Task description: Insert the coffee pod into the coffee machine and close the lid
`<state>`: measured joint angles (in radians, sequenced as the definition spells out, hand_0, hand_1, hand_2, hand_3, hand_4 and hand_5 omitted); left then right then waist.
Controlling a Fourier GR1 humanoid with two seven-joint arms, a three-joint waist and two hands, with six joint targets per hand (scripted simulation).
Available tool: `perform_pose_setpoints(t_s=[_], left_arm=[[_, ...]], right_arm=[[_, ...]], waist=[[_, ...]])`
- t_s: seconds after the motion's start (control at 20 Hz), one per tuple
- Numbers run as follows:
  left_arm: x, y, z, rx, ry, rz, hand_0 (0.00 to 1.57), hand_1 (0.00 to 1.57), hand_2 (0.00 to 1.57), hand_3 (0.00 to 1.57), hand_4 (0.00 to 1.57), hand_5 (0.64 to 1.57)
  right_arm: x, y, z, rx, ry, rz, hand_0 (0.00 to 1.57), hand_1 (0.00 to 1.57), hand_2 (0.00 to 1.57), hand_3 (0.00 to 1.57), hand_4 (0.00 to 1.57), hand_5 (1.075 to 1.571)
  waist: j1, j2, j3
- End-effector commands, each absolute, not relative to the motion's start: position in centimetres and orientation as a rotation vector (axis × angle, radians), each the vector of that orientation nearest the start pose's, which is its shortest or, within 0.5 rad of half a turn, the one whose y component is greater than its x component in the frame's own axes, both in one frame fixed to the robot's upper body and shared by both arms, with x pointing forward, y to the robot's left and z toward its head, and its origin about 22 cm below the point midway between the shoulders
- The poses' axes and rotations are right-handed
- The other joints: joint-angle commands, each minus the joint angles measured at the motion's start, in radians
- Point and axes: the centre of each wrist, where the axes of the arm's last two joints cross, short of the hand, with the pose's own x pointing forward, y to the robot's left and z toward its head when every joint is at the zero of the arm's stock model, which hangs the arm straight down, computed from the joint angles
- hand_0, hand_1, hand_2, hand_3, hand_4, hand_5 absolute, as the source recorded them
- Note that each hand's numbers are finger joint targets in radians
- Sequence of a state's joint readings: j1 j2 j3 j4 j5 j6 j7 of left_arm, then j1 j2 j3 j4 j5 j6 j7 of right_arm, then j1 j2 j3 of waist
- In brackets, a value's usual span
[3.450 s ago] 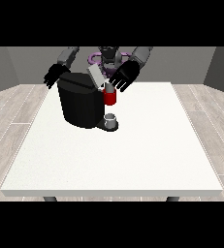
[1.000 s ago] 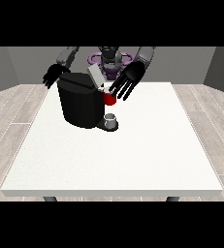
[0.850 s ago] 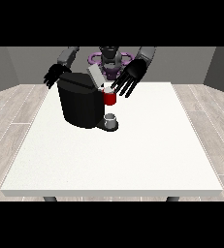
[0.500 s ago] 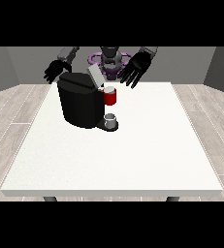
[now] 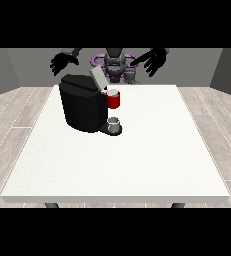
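The black coffee machine [image 5: 83, 106] stands on the white table [image 5: 152, 150], left of its middle. Its grey lid [image 5: 97, 79] is tilted up at the top. A red thing at the machine [image 5: 114, 99] sits at its front. On the machine's base below it rests a small grey thing [image 5: 115, 123]; I cannot tell it for the pod. The hand at the view's right [image 5: 152, 60] hovers open, high and well to the right of the lid. Behind the machine's top, the hand at the view's left [image 5: 63, 61] also hangs open.
The robot's torso [image 5: 115, 66] stands behind the table's far edge. The table's white top stretches wide in front of and to the right of the machine. A wooden floor surrounds the table.
The hand at the view's right has lifted away from the red thing and lid, moving up and to the right. The hand at the view's left has risen slightly.
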<state>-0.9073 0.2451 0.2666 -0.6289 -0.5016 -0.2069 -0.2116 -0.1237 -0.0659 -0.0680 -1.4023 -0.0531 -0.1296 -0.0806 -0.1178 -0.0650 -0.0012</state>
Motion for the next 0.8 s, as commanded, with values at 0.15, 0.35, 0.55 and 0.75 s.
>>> perform_pose_setpoints(t_s=[0.15, 0.35, 0.55, 0.75], left_arm=[[40.7, 25.2, 2.2, 0.034, -1.55, -0.427, 0.0, 0.0, 0.0, 0.0, 0.0, 1.571], [39.0, 25.1, -0.3, -0.045, -1.505, -0.333, 0.0, 0.0, 0.0, 0.0, 0.23, 1.571], [37.6, 24.9, -2.0, -0.085, -1.503, -0.29, 0.0, 0.0, 0.0, 0.0, 0.0, 1.571], [36.3, 23.7, -3.3, -0.175, -1.463, -0.25, 0.0, 0.0, 0.0, 0.0, 0.0, 1.571]], right_arm=[[26.9, -27.0, 0.4, -0.08, -1.609, -0.029, 0.0, 0.0, 0.0, 0.0, 0.26, 1.571], [27.3, -27.6, 2.0, -0.091, -1.612, 0.015, 0.0, 0.0, 0.0, 0.0, 0.04, 1.571], [28.5, -27.1, 3.5, -0.039, -1.634, 0.065, 0.0, 0.0, 0.0, 0.0, 0.0, 1.571], [29.2, -25.3, 4.2, -0.063, -1.58, 0.127, 0.0, 0.0, 0.0, 0.0, 0.0, 1.571]], waist=[[0.11, -0.129, 0.0011], [0.146, -0.182, 0.0011], [0.208, -0.164, 0.0014], [0.244, -0.203, 0.0012]])
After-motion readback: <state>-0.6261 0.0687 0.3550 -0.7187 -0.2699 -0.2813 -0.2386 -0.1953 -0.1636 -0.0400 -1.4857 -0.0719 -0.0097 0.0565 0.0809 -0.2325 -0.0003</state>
